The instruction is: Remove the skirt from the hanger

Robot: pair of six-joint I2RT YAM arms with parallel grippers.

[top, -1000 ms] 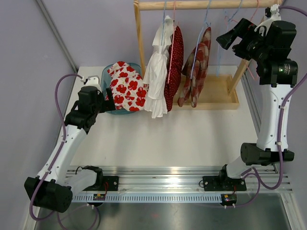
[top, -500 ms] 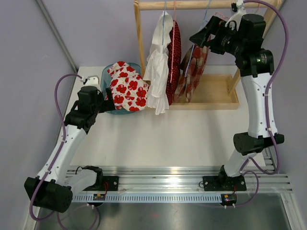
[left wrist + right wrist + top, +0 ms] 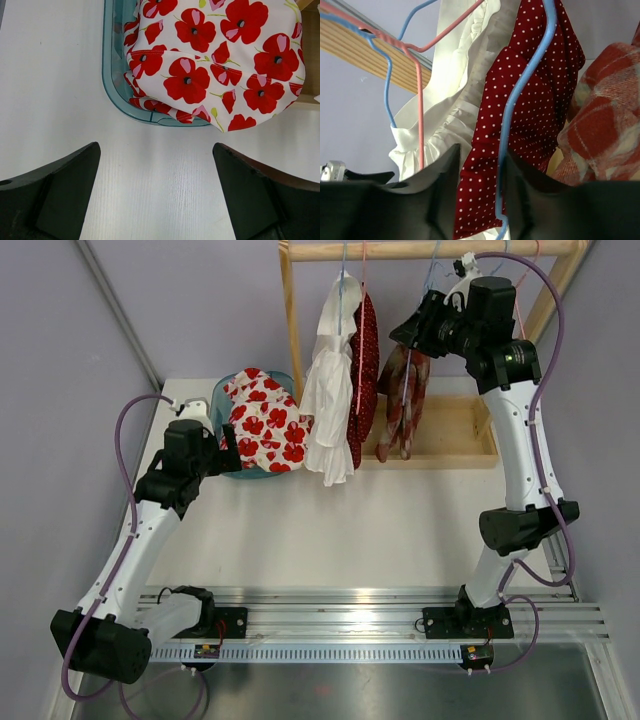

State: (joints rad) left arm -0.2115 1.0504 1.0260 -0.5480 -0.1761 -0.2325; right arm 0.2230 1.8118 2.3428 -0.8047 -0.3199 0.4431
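A: Starting at the left: what of the left gripper (image 3: 156,146)?

B: Hovers well above the tabletop (image 3: 50,75) with jaws spread wide, gripping nothing. Faces the teal basket (image 3: 106,60), just beside it at 2 o'clock.

A: And in the basket?

B: Holds a poppy-print garment (image 3: 215,55), heaped up and spilling over the rim toward 5 o'clock. Nothing else visible inside.

A: Further along, on the rack?

B: Hanging from the wooden rail (image 3: 430,250): a white ruffled garment (image 3: 325,390), a red polka-dot one (image 3: 365,370) touching it at 3 o'clock, then the plaid skirt (image 3: 402,405) on the blue hanger (image 3: 520,85), at about 1 o'clock on the tabletop. Taken for the skirt by judgement only. Below it, a wooden tray (image 3: 465,435), with the hem just above.

A: Right gripper (image 3: 481,152)?

B: Up by the rail, with jaws parted narrowly around the blue wire, not pinching it as far as can be told.

A: Step in hand, then?

B: Probably securing the hanger, with the skirt not yet off. Next: close on the wire or on cloth near the waist, then draw the skirt down toward 6 o'clock, away from the neighbours.
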